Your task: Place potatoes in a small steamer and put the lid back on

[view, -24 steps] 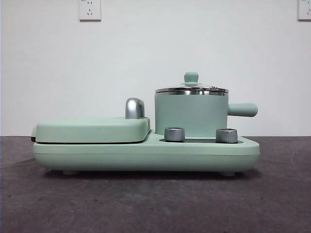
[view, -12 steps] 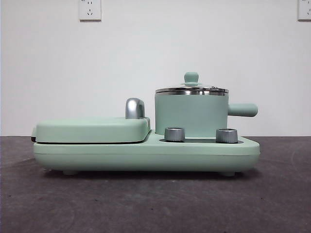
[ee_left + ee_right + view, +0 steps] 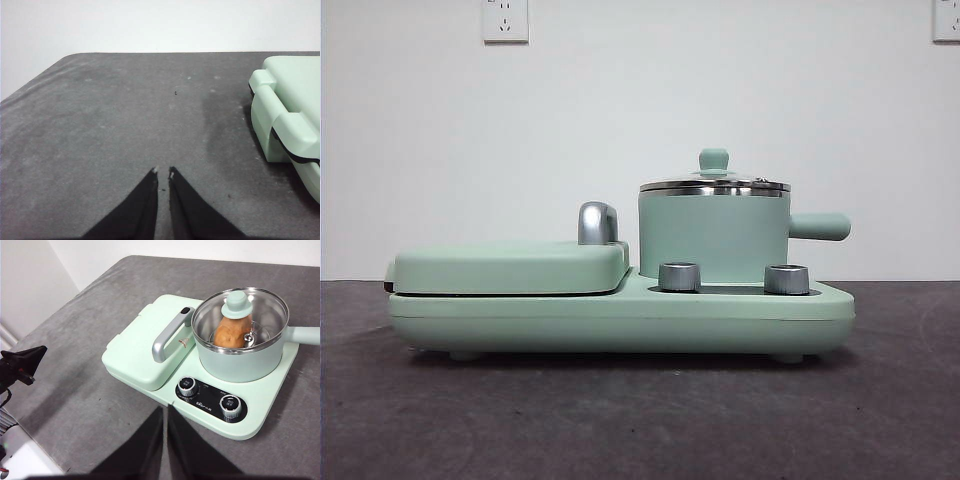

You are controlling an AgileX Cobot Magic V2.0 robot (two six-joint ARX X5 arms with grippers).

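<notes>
- The small steamer (image 3: 243,357) is sitting on the mint cooker base (image 3: 150,365), well clear of both arms.
- The potato (image 3: 231,331) is lying inside the small steamer.
- The lid (image 3: 240,320) is resting squarely on its rim; the job is looking finished, so keeping clear is the best move.
- The right gripper (image 3: 165,409) and left gripper (image 3: 163,172) are hanging back from the small steamer, fingers pressed together and empty.

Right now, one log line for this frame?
potato: inside steamer | lid: on steamer | left tool: shut, holding nothing, over table | right tool: shut, holding nothing | phase: looks done
</notes>
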